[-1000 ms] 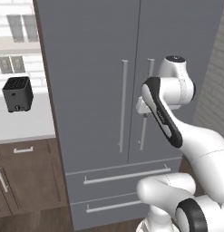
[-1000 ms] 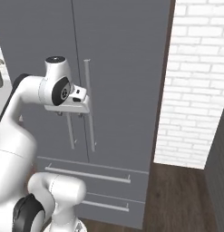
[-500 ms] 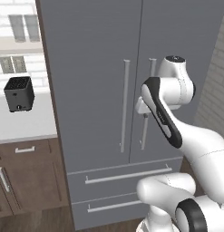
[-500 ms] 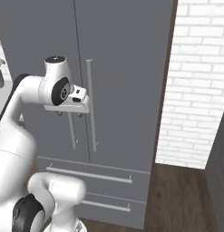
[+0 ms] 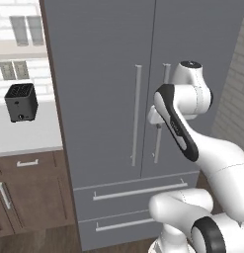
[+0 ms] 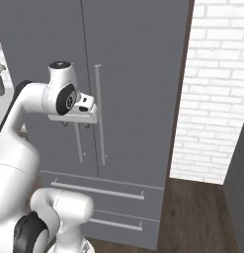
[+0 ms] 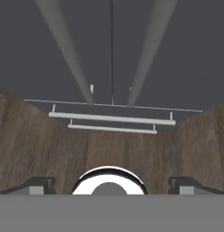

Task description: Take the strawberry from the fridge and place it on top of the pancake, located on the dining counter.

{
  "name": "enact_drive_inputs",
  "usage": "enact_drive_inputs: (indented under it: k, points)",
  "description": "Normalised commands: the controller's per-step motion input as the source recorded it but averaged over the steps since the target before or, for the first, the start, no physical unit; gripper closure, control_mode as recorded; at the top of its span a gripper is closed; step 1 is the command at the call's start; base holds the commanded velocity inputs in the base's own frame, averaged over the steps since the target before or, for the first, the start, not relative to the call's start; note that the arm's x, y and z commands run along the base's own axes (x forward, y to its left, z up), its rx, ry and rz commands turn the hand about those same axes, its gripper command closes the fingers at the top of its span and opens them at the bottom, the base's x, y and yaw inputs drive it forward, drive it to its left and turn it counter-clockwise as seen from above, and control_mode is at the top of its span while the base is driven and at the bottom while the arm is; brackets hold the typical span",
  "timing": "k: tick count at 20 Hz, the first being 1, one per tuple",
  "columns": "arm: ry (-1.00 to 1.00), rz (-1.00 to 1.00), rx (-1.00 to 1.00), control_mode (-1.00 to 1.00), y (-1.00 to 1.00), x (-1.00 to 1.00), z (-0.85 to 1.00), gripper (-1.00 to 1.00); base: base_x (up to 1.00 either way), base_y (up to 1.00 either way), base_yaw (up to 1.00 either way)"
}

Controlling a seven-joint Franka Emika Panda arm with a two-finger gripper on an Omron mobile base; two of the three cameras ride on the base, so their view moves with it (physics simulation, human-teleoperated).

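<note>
Barely started: fridge (image 5: pixel 108 99) doors shut, strawberry unretrieved. End effector (image 6: pixel 74 123) apart, empty, near right handle (image 6: pixel 100 113). Opening, fetching, placing all remain.

Fridge (image 5: pixel 108 99): tall matte grey, both doors shut (bar handles flank the centre seam), two drawers below; directly ahead of hand (image 7: pixel 111 183).

The fridge (image 5: pixel 143 99) sits slightly further right in both base views (the base has shifted).
</note>
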Motion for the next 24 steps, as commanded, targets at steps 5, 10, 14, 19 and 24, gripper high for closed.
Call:
enact_drive_inputs:
  k: [5,10,14,19,24]
  points:
    - [0.02,0.00,0.00,-1.00,-0.01,0.02,-0.01,-1.00,0.00,0.01,0.00]
    - [-0.17,0.03,0.00,-1.00,-0.33,0.06,0.00,-1.00,0.00,0.00,0.00]
    - [-0.16,0.02,0.00,-1.00,-0.44,0.00,0.01,-1.00,0.00,0.00,0.00]
    - [-0.02,0.01,0.00,-1.00,-0.25,0.08,0.19,-1.00,0.00,0.00,0.00]
    - [-0.10,0.01,0.00,-1.00,0.00,0.26,0.10,-1.00,0.00,0.00,0.00]
